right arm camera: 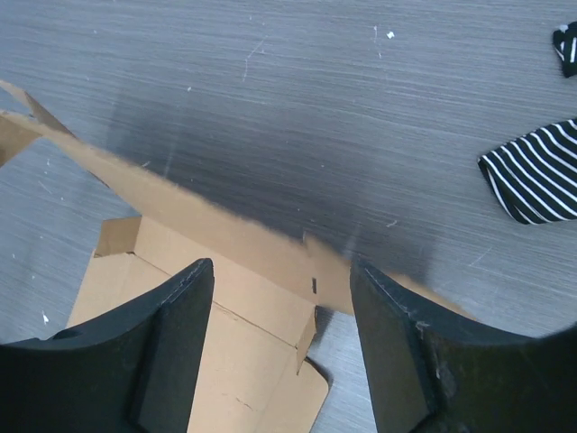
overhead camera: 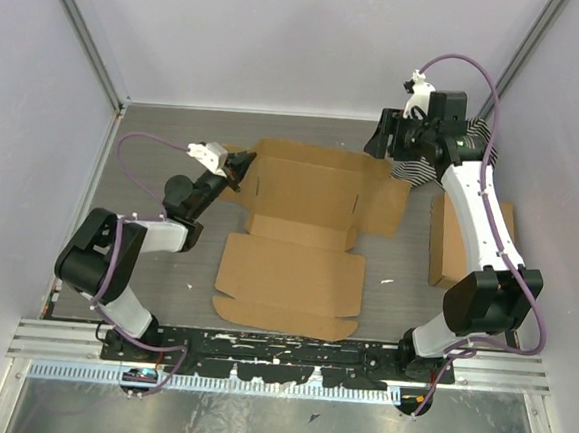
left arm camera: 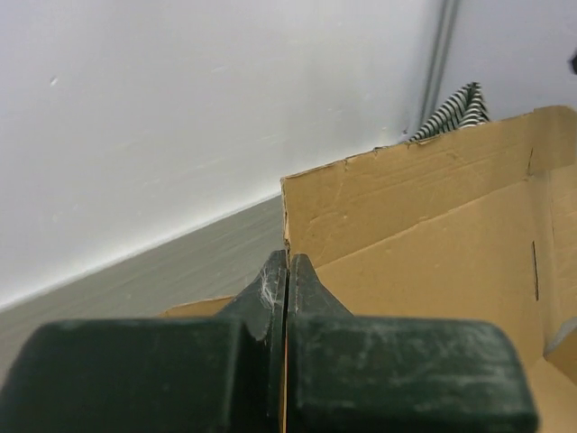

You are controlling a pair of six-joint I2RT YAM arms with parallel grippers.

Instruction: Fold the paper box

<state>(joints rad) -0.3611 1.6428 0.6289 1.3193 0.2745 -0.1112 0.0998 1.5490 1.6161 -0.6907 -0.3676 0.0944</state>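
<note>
With its far half raised, paper box [overhead camera: 291, 267] runs lengthwise near-to-far.

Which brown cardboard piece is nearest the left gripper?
The unfolded die-cut cardboard sheet mid-table, meeting the left gripper; the squarish cardboard box lies by the right arm.

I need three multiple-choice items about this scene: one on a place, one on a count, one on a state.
1. Where does the striped cloth lie, relative to the paper box?
A. On top of it
B. By its far right corner, partly under the right arm
C. To its left

2. How many brown cardboard things are on the table?
A. One
B. Two
C. Three

3. What is the state of the right tool?
A. Open, holding nothing
B. Shut on the cloth
C. Shut on cardboard

Key: 1 B, the stripes show beside that arm; 2 B, the paper box and a second cardboard box; 3 A, its fingers stand wide apart.
</note>
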